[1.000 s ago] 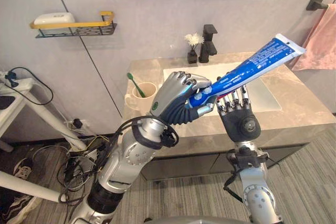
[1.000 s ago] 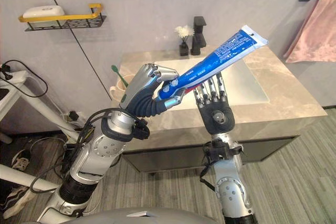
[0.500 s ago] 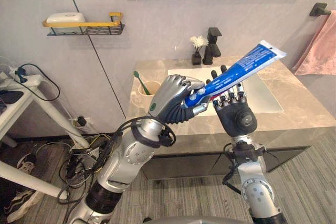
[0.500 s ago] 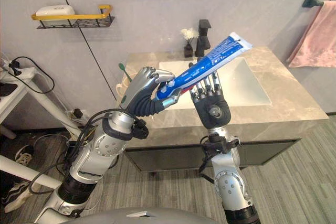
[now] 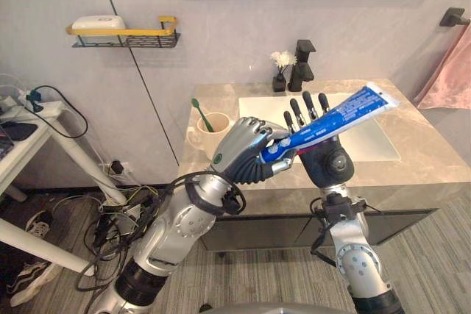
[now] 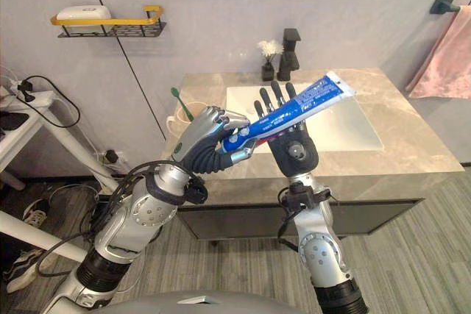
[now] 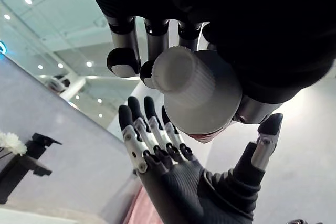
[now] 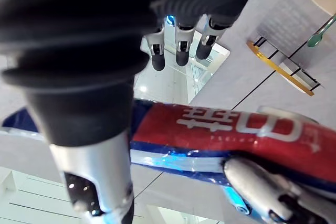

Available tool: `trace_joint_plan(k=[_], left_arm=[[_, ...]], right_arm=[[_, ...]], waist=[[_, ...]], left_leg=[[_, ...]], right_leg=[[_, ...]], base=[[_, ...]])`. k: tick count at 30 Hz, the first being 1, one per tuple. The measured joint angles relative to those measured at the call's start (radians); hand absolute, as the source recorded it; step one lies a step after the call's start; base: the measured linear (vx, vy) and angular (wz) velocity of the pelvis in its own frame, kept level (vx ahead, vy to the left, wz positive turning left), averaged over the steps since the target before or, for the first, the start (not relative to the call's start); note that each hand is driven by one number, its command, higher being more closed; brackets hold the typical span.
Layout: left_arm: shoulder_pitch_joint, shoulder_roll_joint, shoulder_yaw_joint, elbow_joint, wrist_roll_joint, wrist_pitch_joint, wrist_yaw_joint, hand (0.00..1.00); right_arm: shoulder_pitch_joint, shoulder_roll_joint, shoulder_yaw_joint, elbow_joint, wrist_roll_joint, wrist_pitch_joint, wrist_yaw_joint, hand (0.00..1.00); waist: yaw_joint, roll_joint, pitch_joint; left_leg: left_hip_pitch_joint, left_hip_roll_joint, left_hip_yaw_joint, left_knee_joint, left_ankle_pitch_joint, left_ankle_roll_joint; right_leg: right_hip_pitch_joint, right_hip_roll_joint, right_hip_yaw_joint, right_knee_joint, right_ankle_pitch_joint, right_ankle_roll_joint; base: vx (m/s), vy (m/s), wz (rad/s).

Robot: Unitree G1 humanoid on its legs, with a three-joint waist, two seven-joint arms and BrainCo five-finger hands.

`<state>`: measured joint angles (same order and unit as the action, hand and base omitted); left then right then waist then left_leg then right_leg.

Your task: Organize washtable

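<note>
A blue and white toothpaste tube slants up to the right above the front edge of the washtable. My left hand is shut on its cap end, and the white cap pokes out past the curled fingers. My right hand stands upright just behind the tube with its palm toward it and its fingers straight, rising above the tube. A red band on the tube runs close across that palm. A beige cup holding a green toothbrush stands at the counter's left.
A white sink basin is set in the counter, with a black faucet and a small vase of white flowers behind it. A wall shelf carries soap. A pink towel hangs at the right.
The camera has shifted, showing more wall and mirror. The tube has dropped and lies flatter. My right hand's fingers, earlier under the tube, now stick up above it.
</note>
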<state>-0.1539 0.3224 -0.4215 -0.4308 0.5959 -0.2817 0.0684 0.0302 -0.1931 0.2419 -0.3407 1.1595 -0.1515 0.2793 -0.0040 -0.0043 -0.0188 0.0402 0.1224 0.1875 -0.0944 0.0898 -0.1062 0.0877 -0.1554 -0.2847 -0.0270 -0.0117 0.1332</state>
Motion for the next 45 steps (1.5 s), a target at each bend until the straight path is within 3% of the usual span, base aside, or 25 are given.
trace_joint_plan(k=[9,10,28,29,39,45], left_arm=[[0.012,0.028,-0.051,0.008,-0.001,-0.004,-0.021,1.0],[0.012,0.029,-0.053,0.008,-0.002,-0.005,-0.021,1.0],[0.022,0.029,-0.092,0.041,-0.042,-0.004,-0.021,1.0],[0.034,0.028,-0.092,0.041,-0.042,-0.004,-0.021,0.0],[0.098,0.01,-0.082,0.047,-0.041,-0.004,-0.033,0.0],[0.162,-0.008,0.002,0.047,-0.041,-0.01,-0.035,0.0]], right_arm=[[-0.001,-0.005,0.037,0.031,0.004,0.0,0.003,0.0],[-0.001,-0.005,0.038,0.031,0.005,0.0,0.003,1.0],[0.0,-0.029,0.04,0.03,0.036,-0.013,0.016,1.0],[0.0,-0.029,0.042,0.03,0.035,-0.012,0.018,1.0],[0.015,-0.024,0.03,0.031,-0.003,-0.012,0.008,1.0],[0.036,-0.021,-0.035,0.041,-0.005,-0.013,-0.023,1.0]], waist=[[0.006,-0.013,-0.008],[0.007,-0.013,-0.008],[0.007,-0.014,-0.015],[0.006,-0.014,-0.016],[0.008,-0.013,-0.016],[0.011,-0.012,-0.016]], left_leg=[[-0.003,0.0,0.0,0.0,0.0,0.0],[-0.003,0.0,0.0,0.0,0.0,0.0],[-0.018,0.0,0.0,0.001,0.004,0.001],[-0.018,0.0,0.0,0.001,0.004,0.001],[-0.019,0.0,0.002,0.001,0.004,0.001],[-0.019,0.0,0.002,0.0,0.004,0.001]], right_leg=[[-0.002,0.0,0.0,-0.002,0.0,0.0],[-0.002,0.0,0.0,-0.002,0.0,0.0],[-0.017,0.001,0.002,-0.001,0.003,-0.003],[-0.017,0.001,0.002,-0.001,0.003,-0.003],[-0.019,0.001,0.004,-0.001,0.003,-0.003],[-0.019,0.001,0.004,-0.001,0.003,-0.003]], base=[[0.0,0.0,0.0],[0.0,0.0,0.0],[0.0,0.0,0.0],[0.0,0.0,0.0],[0.0,0.0,0.0],[0.0,0.0,0.0]])
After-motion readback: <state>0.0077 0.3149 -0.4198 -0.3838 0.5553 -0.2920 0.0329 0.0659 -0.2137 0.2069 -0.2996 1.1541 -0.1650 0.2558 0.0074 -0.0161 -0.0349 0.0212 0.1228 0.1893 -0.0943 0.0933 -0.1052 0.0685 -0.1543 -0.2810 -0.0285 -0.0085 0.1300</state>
